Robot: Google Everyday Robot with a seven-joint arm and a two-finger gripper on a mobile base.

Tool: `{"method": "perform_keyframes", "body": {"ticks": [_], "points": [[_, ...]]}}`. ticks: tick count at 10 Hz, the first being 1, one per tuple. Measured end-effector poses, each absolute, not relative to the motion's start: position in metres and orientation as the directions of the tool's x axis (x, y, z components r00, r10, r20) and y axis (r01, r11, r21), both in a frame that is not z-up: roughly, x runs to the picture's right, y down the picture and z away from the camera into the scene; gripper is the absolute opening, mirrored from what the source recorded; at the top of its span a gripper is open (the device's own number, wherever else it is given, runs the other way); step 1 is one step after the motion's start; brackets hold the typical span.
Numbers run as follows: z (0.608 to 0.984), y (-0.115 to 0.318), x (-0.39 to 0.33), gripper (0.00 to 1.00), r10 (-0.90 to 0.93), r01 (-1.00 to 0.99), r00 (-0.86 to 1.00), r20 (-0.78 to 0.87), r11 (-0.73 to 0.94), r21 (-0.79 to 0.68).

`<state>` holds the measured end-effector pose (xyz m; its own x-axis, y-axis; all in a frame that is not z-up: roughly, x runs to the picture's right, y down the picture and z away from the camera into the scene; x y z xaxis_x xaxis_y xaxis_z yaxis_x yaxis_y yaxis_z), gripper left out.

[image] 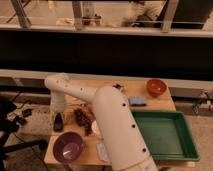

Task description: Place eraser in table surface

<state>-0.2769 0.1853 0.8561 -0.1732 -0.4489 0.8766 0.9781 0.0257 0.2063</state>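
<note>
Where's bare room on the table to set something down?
Free: the table strip between orange bowl and green tray, right of the blue pad; also the tray floor. Crowded: left end, where the gripper hangs with the eraser beside the dark clutter, above the purple bowl.
</note>
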Motion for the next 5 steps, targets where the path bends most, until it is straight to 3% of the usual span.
{"method": "perform_keyframes", "body": {"ticks": [5], "points": [[0.842,0.164,-0.271,0.34,-0.498,0.974,-0.146,0.855,0.077,0.211]]}}
